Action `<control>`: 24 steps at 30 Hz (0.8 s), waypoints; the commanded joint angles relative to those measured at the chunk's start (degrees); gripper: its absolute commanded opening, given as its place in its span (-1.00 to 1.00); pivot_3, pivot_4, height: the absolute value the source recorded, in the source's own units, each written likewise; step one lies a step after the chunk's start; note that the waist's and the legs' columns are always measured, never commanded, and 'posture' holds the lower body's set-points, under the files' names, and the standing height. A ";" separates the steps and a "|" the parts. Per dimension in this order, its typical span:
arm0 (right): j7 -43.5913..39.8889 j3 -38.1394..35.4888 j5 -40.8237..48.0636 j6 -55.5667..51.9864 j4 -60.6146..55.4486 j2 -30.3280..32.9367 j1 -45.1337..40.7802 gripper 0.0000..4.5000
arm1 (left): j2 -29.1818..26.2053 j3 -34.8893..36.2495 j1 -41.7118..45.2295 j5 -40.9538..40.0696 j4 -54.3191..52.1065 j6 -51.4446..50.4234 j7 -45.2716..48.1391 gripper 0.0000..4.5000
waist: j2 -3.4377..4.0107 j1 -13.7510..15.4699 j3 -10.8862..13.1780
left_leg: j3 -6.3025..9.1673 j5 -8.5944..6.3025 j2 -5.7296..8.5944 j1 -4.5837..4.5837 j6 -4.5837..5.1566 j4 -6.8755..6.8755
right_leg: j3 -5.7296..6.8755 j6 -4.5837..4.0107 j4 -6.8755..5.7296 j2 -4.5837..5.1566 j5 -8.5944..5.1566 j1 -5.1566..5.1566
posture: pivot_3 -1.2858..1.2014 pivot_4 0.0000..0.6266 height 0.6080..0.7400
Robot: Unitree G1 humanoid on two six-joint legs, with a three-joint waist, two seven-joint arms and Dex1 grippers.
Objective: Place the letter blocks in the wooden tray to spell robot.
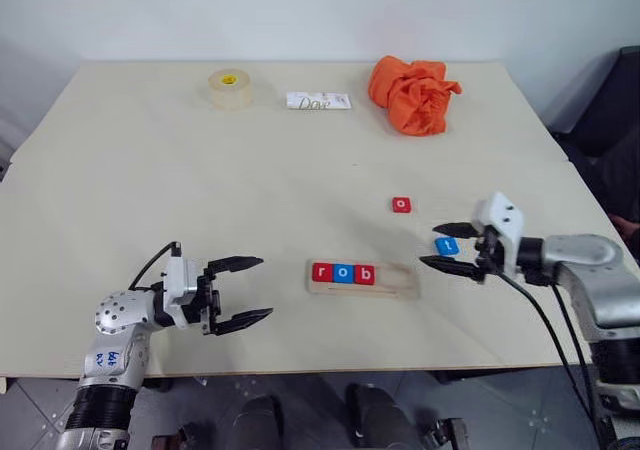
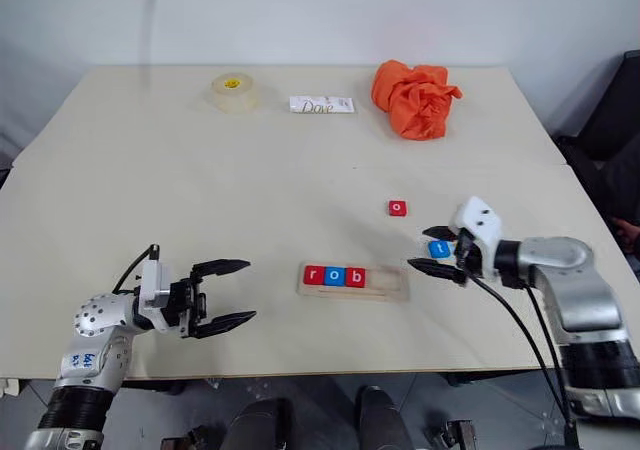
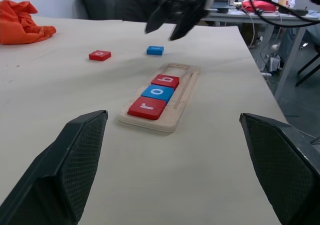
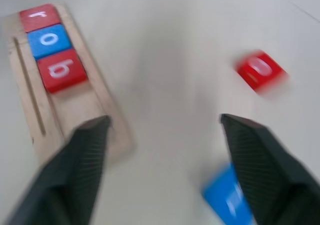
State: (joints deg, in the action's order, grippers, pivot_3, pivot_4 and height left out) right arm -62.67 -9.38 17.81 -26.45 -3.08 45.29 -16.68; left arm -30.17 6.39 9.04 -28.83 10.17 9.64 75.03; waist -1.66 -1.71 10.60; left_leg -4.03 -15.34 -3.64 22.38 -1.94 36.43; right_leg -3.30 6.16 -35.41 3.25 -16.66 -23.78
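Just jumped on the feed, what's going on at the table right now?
The robot is spelling "robot" with letter blocks in the wooden tray. The red r, blue o and red b sit side by side at the tray's left end; the rest of it is bare. The red o and blue t lie loose on the table. The right gripper hangs open well above the blue t, holding nothing. The left gripper is open and empty, left of the tray.

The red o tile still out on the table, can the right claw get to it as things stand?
Probably yes. The right claw is open, the red o tile lies alone on bare table nearby, and nothing stands between them.
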 commanded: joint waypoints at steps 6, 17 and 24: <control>4.17 -16.83 7.40 0.43 -7.17 0.14 13.68 0.98 | -0.77 1.21 2.79 -0.54 3.50 1.30 2.73 1.00 | 0.00 0.04 0.00 | 0.01 0.00 0.01 -0.04 0.00 0.01 | -0.01 0.03 0.03 -0.03 0.01 0.08 | 0.03 -0.52 1.00; 7.59 -20.21 11.54 1.05 -8.78 -1.27 18.80 0.98 | -0.66 1.40 4.77 -0.62 6.21 1.41 4.76 1.00 | 0.00 -0.02 0.00 | 0.01 0.01 -0.01 -0.09 0.01 0.04 | -0.07 0.07 0.01 -0.07 0.03 0.11 | 0.03 -0.52 1.00; 8.23 -18.96 11.86 1.09 -7.90 -0.74 18.14 0.98 | -0.95 1.76 4.33 -0.80 5.37 1.09 4.86 1.00 | 0.00 0.00 0.00 | 0.01 0.01 -0.01 -0.09 0.01 0.04 | -0.06 0.08 0.02 -0.07 0.03 0.12 | 0.03 -0.52 1.00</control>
State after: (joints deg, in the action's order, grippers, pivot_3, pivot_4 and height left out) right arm -54.66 -27.51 28.57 -26.30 -10.35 44.10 1.94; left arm -30.44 6.90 13.49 -28.84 16.68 10.23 79.62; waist -1.66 -1.71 10.60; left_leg -4.02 -15.33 -3.65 22.29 -1.93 36.46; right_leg -3.37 6.24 -35.39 3.17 -16.63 -23.66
